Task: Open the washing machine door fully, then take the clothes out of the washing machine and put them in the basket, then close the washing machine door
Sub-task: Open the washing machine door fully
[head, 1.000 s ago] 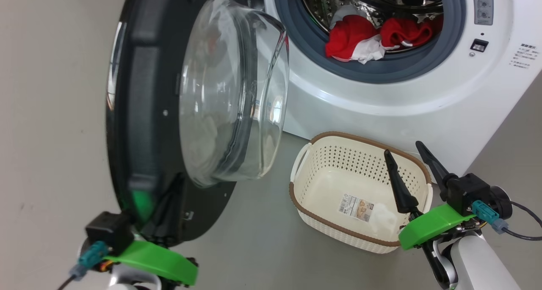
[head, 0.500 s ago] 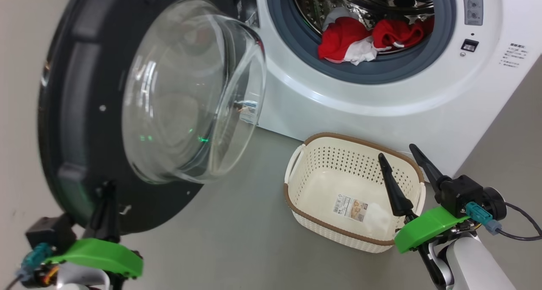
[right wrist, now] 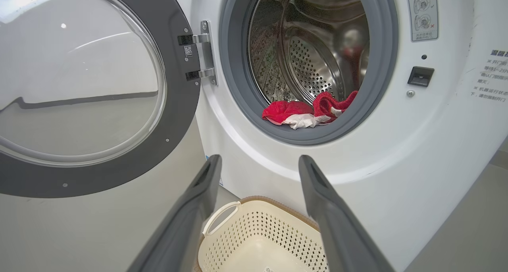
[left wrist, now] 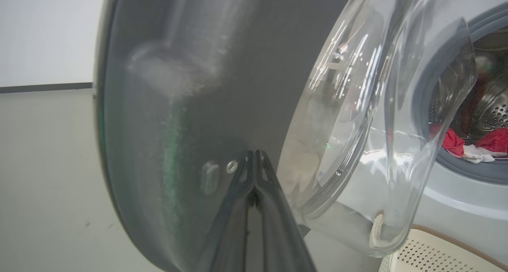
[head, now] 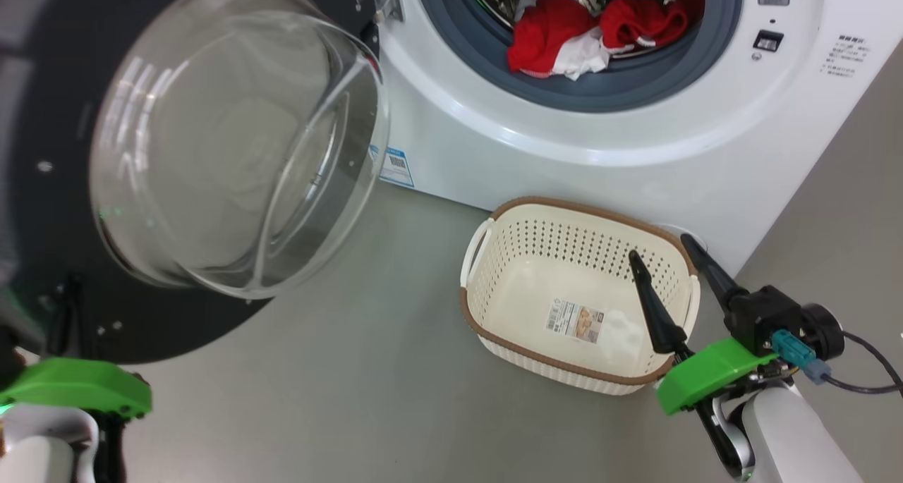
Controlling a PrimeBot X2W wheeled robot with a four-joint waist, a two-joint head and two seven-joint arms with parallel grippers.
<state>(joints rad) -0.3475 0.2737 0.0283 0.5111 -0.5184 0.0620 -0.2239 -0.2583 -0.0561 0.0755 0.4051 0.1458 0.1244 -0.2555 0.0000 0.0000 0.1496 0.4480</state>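
Washing machine door [head: 190, 159]: swung wide on its hinge [right wrist: 202, 53] at the left of the opening, glass bowl bulging out toward the robot. Mouth of the washing machine [head: 564, 151] fully exposed.

Left hand [left wrist: 254, 161]: clenched, fingers together with nothing between them, tips at the dark inner face of the door near its lower rim. Looks like a push; contact likely, not certain.

Right hand [head: 659, 247]: released, fingers spread, empty, poised above the right end of the basket [head: 557, 247].

Clothes [head: 564, 32]: red and white heap at the front lower lip of the drum [right wrist: 313, 57], lying partly on the grey rubber ring [head: 600, 95]. None out yet.

Basket: empty but for the sticker [head: 575, 321] on its bottom; on the floor [head: 353, 398] just in front of the machine's foot, beneath the opening.

Step in hand, as I judge it: opening the door, at or close to full travel.

Next move calls for: the left hand to come off the door, then the open right hand to rise over the ring, reach into the drum mouth and close on the nearer garment.

In the way: little. Glass bowl stands well to the left of that path. Ring lip may snag the fabric. Cable [head: 868, 377] trails from the right wrist.
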